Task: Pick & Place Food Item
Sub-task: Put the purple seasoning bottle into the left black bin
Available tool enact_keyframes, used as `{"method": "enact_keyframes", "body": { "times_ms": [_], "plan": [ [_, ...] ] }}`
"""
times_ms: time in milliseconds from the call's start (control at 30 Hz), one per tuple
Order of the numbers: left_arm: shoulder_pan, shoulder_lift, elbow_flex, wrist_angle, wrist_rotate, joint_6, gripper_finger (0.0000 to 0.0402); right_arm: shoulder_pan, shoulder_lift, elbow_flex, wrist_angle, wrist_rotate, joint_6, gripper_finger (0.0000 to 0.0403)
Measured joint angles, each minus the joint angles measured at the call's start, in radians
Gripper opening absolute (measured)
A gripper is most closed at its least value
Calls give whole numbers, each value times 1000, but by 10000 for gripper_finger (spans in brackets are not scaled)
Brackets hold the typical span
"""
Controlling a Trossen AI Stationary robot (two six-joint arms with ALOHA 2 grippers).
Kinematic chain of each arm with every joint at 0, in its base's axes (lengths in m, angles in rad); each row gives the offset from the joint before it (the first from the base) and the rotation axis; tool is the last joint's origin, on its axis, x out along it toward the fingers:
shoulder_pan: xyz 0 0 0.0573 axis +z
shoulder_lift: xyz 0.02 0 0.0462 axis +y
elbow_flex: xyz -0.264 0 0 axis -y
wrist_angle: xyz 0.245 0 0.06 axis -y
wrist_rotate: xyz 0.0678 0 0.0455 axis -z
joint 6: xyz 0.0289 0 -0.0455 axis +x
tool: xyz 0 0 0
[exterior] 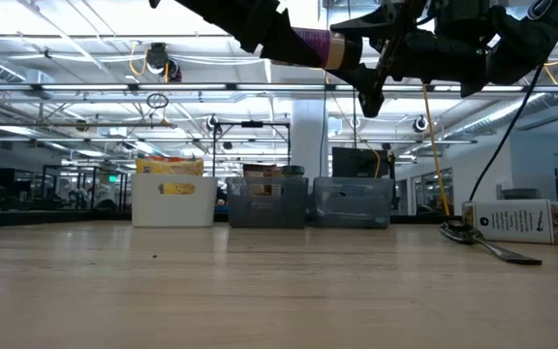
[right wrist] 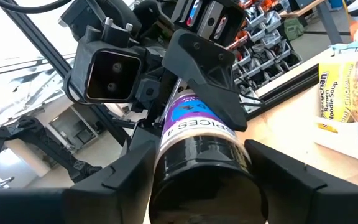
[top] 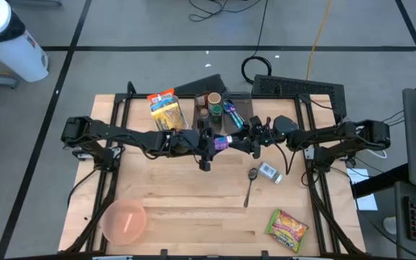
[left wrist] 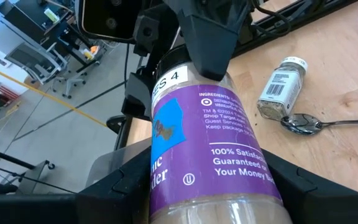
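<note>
While I watch from afar, the spice jar [top: 221, 142] hangs in the air above the table's [top: 179, 209] middle, held level between both arms. It is a clear plastic cylinder with a glossy purple label and a black cap. My left gripper [left wrist: 213, 186] pinches its body; my right gripper [right wrist: 197, 168] clasps the capped end. In front of the jar lies a metal spoon [top: 250, 184] touching a small white-labelled shaker [top: 269, 172], with a crinkled yellow-green packet [top: 287, 229] and a translucent pink bowl [top: 124, 220] nearer still.
</note>
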Motion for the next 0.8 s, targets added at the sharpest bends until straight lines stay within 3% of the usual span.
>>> {"method": "enact_keyframes", "body": {
  "times_ms": [167, 567, 800],
  "plan": [
    [0, 0, 0, -1, 1, 0, 216, 0, 0, 0, 0, -10, 4, 209],
    [0, 0, 0, -1, 0, 0, 216, 0, 0, -1, 1, -14, -24, 207],
    [0, 0, 0, 2, 0, -11, 245, 0, 0, -1, 9, -14, -58, 207]
  ]
}}
